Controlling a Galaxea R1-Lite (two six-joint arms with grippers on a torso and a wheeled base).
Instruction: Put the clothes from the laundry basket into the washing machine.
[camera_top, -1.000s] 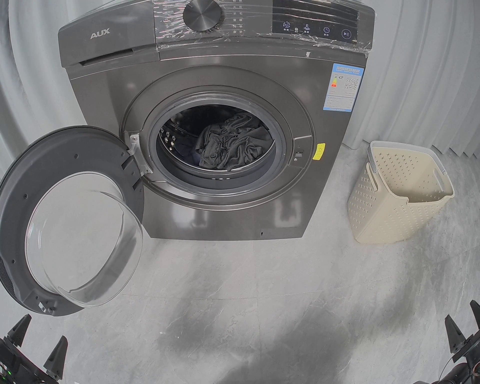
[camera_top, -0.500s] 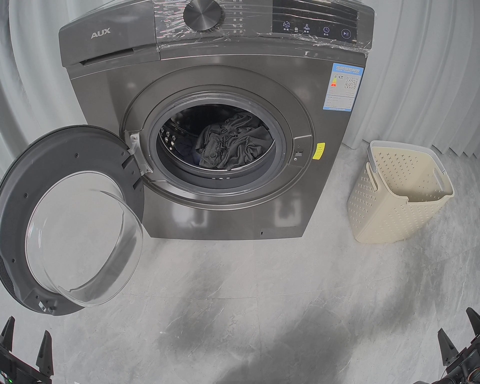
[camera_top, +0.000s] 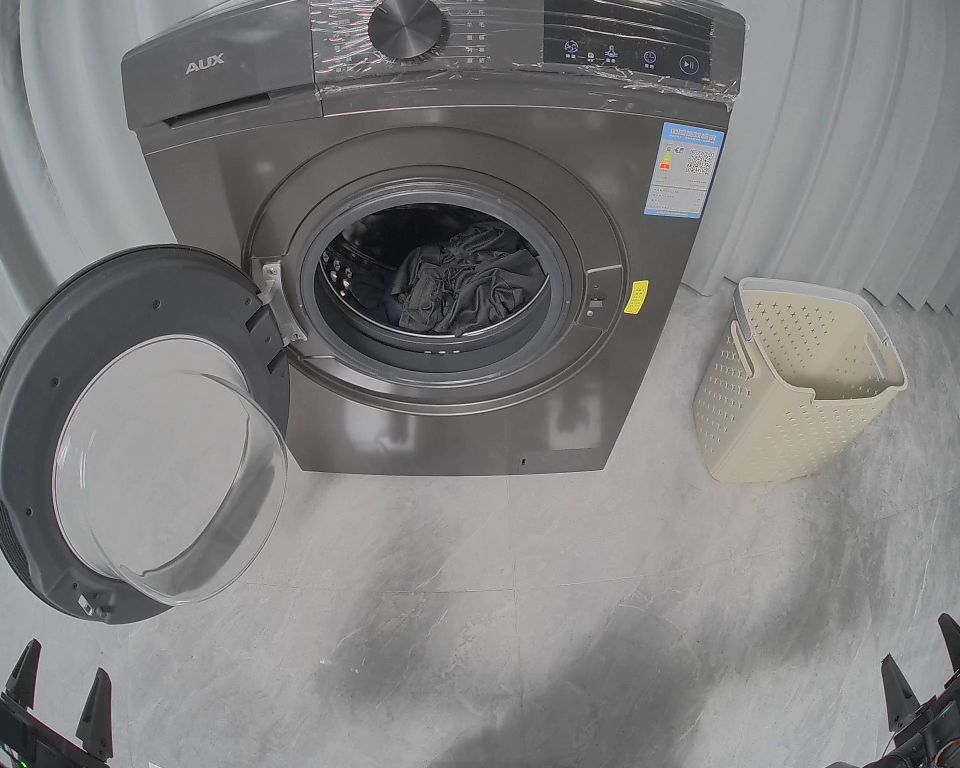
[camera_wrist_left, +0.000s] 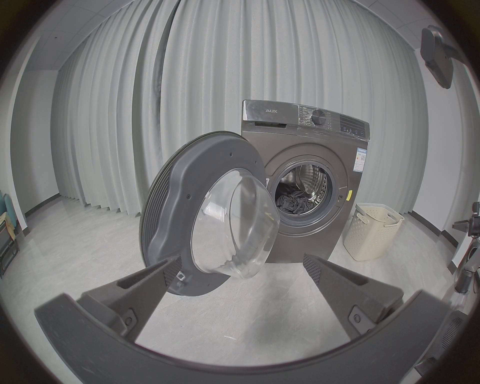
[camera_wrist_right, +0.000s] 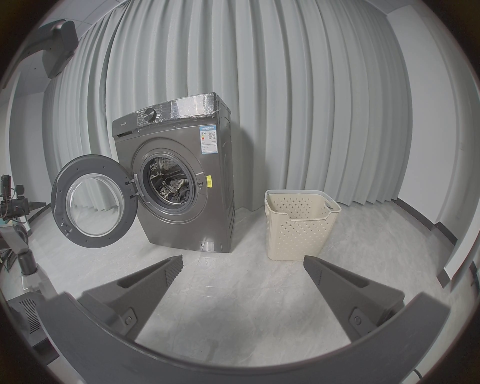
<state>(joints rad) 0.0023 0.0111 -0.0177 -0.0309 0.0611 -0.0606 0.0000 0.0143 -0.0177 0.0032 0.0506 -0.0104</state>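
dark clothes (camera_top: 465, 290) inside washing machine (camera_top: 430, 120); laundry basket (camera_top: 760, 420) beside it

Bright diffuse light laid soft sheen on the washing machine (camera_top: 210, 200) and door glass (camera_top: 150, 470); wrist views bowed the curtains (camera_wrist_left: 200, 65), with dark corners.

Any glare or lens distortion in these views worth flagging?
Head view: the plastic film atop the washing machine glints. Left wrist view: fisheye bows the curtains; the door glass catches highlights. Right wrist view: same bowing, dark corners; the laundry basket evenly lit.
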